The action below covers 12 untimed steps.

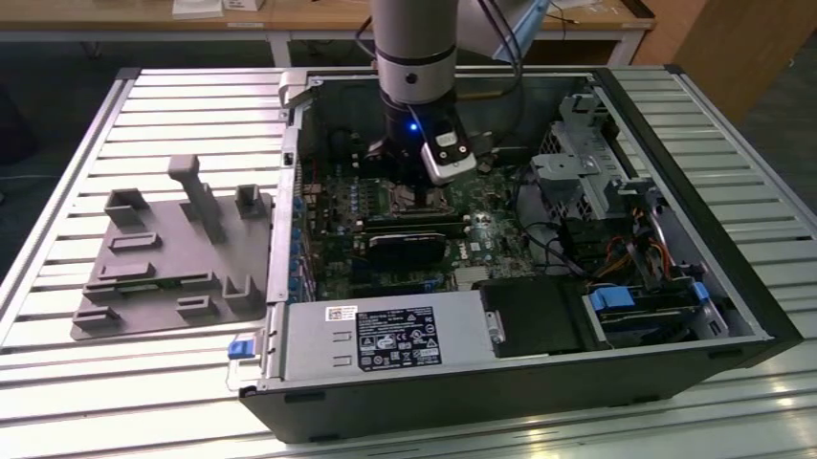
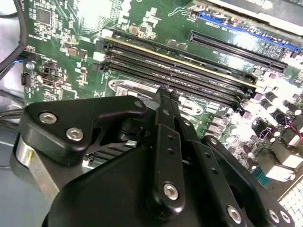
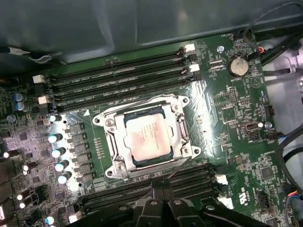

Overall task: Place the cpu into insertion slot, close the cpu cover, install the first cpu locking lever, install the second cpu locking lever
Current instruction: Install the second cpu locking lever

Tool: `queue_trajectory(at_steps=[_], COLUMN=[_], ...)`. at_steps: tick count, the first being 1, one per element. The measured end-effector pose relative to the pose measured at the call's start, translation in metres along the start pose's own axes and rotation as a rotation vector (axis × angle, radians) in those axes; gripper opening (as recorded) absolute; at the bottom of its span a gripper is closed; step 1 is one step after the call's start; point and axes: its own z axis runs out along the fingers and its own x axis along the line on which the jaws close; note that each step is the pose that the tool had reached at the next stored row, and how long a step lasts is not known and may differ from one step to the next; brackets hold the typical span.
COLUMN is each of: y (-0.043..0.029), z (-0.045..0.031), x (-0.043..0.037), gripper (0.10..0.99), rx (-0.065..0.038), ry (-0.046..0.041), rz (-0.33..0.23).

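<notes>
Arm lowered into the open computer case (image 1: 511, 239), upper centre of the exterior view, gripper (image 1: 428, 186) low over the motherboard. In the first wrist view, the cpu (image 3: 147, 140) lies seated in the insertion slot (image 3: 177, 137), frame centre, the cpu cover (image 3: 124, 168) framing it. In the second wrist view, gripper fingers (image 2: 165, 101) appear pressed together beside the memory slots (image 2: 180, 71). Risk, as judged: a misaligned descent could scrape the chip or bend a lever.
</notes>
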Motion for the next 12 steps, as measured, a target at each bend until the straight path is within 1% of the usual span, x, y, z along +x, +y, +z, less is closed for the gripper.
queue_trajectory(at_steps=[7, 9, 12], y=[-0.0039, -0.0058, -0.0066], z=[0.0028, 0.0035, 0.0048], x=[0.006, 0.0073, 0.0089], gripper=[0.106, 0.106, 0.106], rx=[-0.002, -0.004, -0.008], ry=[0.0005, 0.0009, 0.0019], rz=[-0.008, -0.015, -0.04])
